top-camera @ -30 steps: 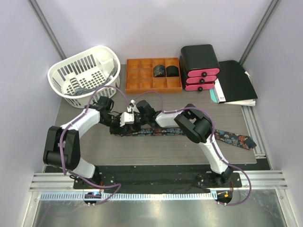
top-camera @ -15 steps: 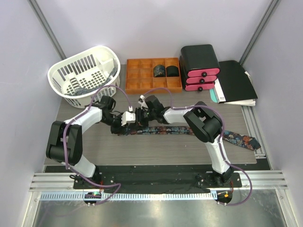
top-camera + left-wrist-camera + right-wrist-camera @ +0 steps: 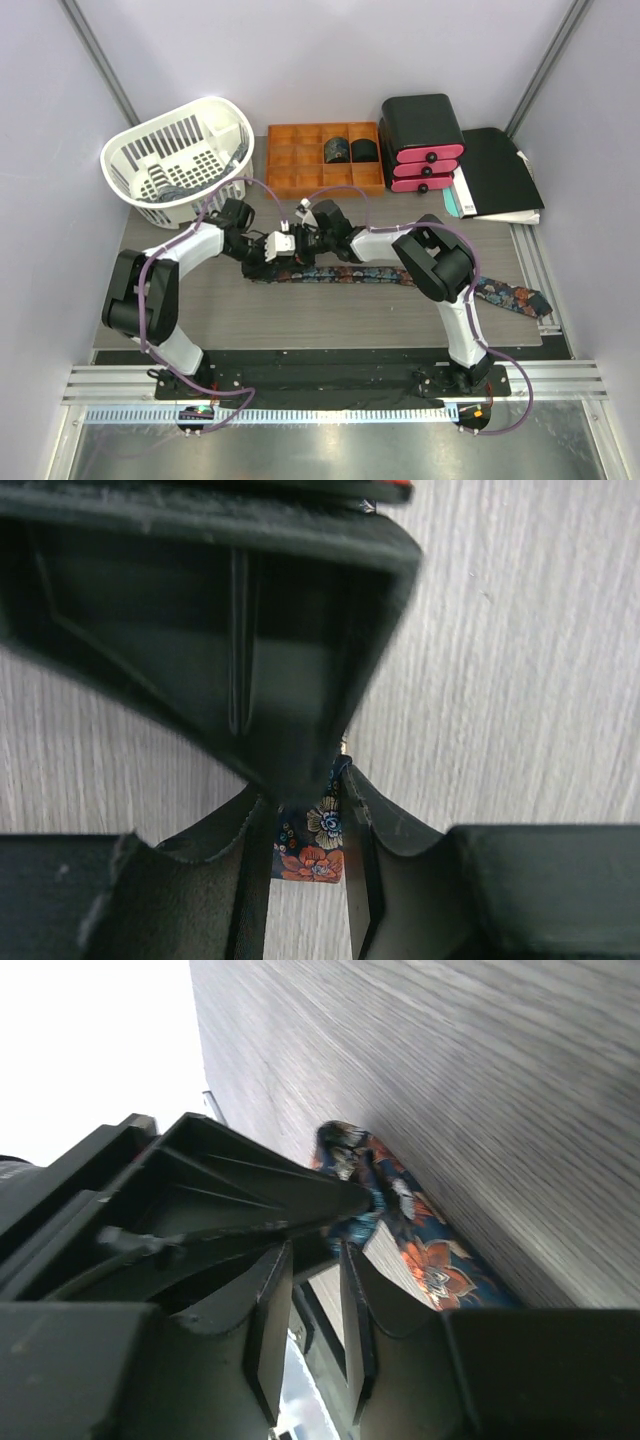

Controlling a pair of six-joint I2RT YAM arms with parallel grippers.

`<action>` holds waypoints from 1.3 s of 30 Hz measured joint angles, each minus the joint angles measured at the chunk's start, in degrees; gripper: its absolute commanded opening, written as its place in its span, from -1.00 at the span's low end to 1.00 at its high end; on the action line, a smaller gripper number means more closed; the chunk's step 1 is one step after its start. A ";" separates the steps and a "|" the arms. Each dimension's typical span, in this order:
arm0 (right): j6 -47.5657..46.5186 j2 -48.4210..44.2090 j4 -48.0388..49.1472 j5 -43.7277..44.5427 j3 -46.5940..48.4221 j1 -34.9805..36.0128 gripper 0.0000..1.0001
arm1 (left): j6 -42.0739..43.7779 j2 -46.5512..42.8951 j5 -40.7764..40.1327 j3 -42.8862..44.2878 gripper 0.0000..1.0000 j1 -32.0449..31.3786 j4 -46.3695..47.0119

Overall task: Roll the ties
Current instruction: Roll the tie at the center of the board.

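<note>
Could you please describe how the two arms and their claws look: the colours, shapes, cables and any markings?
The left arm and the right arm both have white rounded shells between bulky black joints. A purple cable runs in loose loops along each arm. The left claw and the right claw are matte black, each with two flat, angular fingers. I can see no markings.

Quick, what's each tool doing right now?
Left tool: closed on the tie.
Right tool: nearly closed; whether it grips anything cannot be told.
</note>
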 measured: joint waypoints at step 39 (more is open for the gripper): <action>9.66 4.33 7.76 -0.42 -0.94 -0.87 -0.65 | -9.53 0.44 -0.04 0.20 -0.36 -0.24 6.75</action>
